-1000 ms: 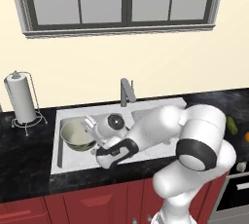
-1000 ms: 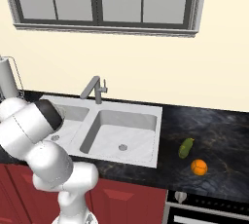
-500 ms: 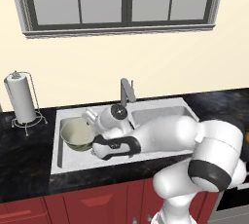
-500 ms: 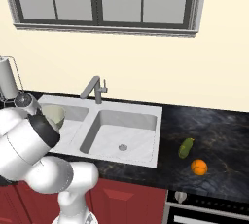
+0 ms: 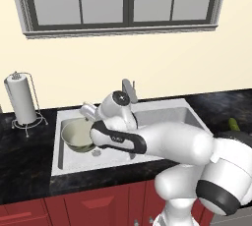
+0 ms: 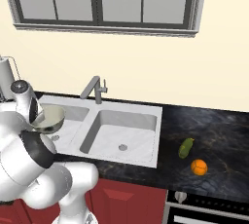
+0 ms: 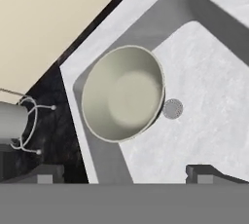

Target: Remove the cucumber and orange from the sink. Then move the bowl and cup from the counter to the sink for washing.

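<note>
The pale greenish-beige bowl [image 5: 76, 135] [image 6: 48, 118] [image 7: 121, 94] sits in the left basin of the grey marbled sink [image 5: 162, 106] [image 6: 146, 110], beside the round drain [image 7: 172, 108]. My gripper [image 5: 89, 114] [image 7: 126, 173] hovers above the bowl, open, with nothing between its fingertips [image 7: 48, 172]; the bowl lies clear of them. The dark-green cucumber [image 6: 186, 147] and the orange [image 6: 198, 167] lie on the black counter [image 6: 219, 130] to the right of the sink. The cup is out of view.
A grey faucet [image 6: 95, 87] [image 5: 129, 88] stands behind the basins, close to my hand. A paper towel holder [image 5: 22, 103] [image 7: 14, 123] stands on the counter left of the sink. A window runs above the wall.
My hand has lifted up and back from the bowl toward the faucet, jaws still wide. The bowl stays where it was in the left basin.
</note>
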